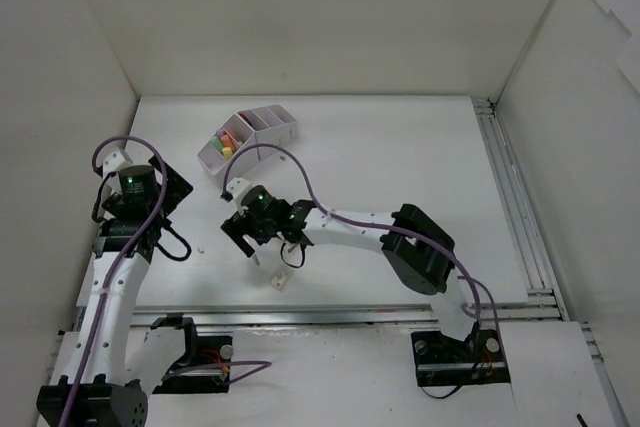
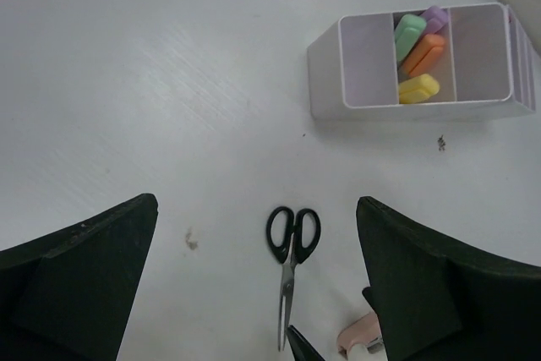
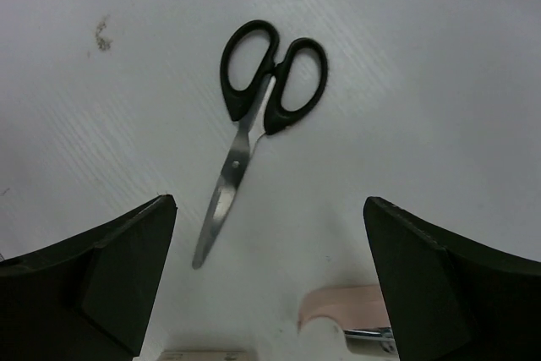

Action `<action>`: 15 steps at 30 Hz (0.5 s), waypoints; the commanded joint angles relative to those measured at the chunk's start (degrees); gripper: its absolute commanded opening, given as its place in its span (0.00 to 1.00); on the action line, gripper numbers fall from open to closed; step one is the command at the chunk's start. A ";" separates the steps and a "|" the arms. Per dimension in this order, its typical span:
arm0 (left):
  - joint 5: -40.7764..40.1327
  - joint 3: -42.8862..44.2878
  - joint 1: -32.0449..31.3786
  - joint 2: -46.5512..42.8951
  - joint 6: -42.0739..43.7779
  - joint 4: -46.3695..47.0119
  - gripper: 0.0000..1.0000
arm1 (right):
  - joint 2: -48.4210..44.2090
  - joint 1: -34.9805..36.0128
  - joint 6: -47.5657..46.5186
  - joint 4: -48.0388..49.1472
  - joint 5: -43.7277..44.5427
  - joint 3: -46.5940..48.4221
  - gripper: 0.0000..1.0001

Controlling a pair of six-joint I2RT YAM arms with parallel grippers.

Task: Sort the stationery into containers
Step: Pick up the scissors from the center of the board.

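Lying flat on the white surface (image 3: 439, 31), the black-handled steel scissors (image 3: 254, 124) sit under the right hand (image 3: 269, 205), long way running between its fingers (image 3: 101, 276), loops at the far end; that hand is spread wide and holds nothing; the left hand (image 2: 258, 202), also spread, is farther off.

Top camera overlooks all; both wrist cameras closely share scissors (image 2: 288, 279) (image 3: 237, 161).

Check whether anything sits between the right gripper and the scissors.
Nothing visible does. The scissors lie flat on bare table ahead of the open right gripper. A pink item sits nearer the camera, off to the side of the blades.
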 commanded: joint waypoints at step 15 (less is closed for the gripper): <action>-5.81 -6.88 -0.14 -18.14 -6.62 -7.76 0.99 | 12.40 5.49 4.17 -5.83 12.92 10.46 0.45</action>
